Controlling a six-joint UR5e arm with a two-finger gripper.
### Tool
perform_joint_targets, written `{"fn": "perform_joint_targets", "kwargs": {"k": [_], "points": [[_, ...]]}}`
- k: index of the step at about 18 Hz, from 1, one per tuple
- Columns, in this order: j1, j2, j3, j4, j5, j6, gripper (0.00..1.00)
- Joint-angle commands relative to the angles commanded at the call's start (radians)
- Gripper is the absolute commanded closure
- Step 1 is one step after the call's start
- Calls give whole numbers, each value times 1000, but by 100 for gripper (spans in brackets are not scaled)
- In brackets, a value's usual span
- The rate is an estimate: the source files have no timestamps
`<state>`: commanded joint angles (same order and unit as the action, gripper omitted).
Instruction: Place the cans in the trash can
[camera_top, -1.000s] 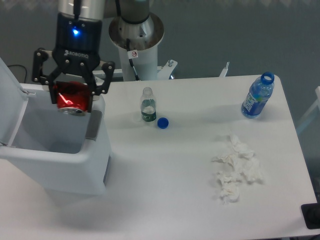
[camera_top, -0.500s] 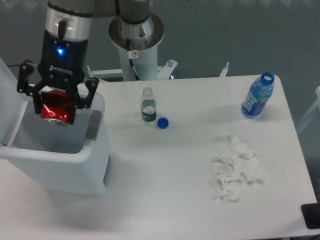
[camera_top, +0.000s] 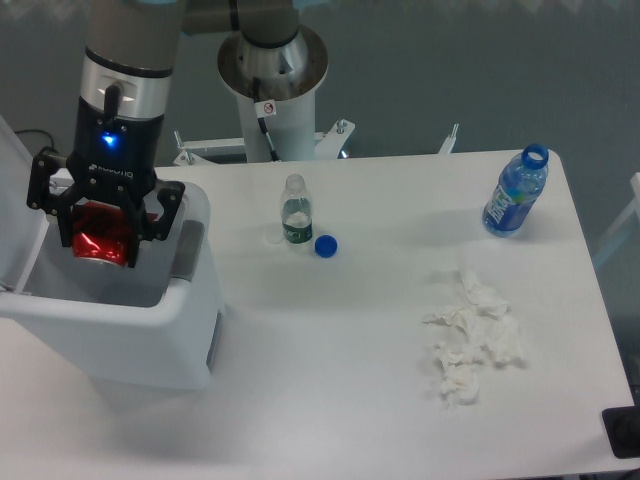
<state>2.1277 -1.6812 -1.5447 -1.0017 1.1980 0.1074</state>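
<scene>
- Camera view, from above and in front of the table.
- Gripper hangs over the open bin at the table's left edge, its two fingers clenched on the can.
- The can is red and shiny, held tilted between the fingers, above the bin's opening and inside its rim; it touches no wall that can be made out.
- The bin is white, its lid swung up on the left side; a grey handle shows on the wall facing the table's middle.
- A blue light glows on the gripper's black body, under the arm's silver wrist.
- Arm base stands just behind the table's back edge.
- Clear bottle with a green label stands upright near the back edge, left of centre, uncapped.
- Blue cap lies just beside that bottle, on its right and front.
- Blue bottle stands at the back right corner, leaning slightly, mouth open.
- Tissue, crumpled and white, lies toward the right edge, nearer the front, well apart from both bottles.
</scene>
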Motion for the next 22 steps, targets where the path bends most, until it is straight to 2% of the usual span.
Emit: {"fn": "perform_joint_targets", "kwargs": {"k": [15, 16, 17, 21, 22], "points": [[-2, -3, -28, 0, 3, 9, 24], [0, -3, -28, 0, 3, 9, 22], [-2, -3, -28, 0, 3, 12, 15], [0, -2, -28, 2, 3, 12, 12], [0, 0, -25, 2, 3, 12, 7]]}}
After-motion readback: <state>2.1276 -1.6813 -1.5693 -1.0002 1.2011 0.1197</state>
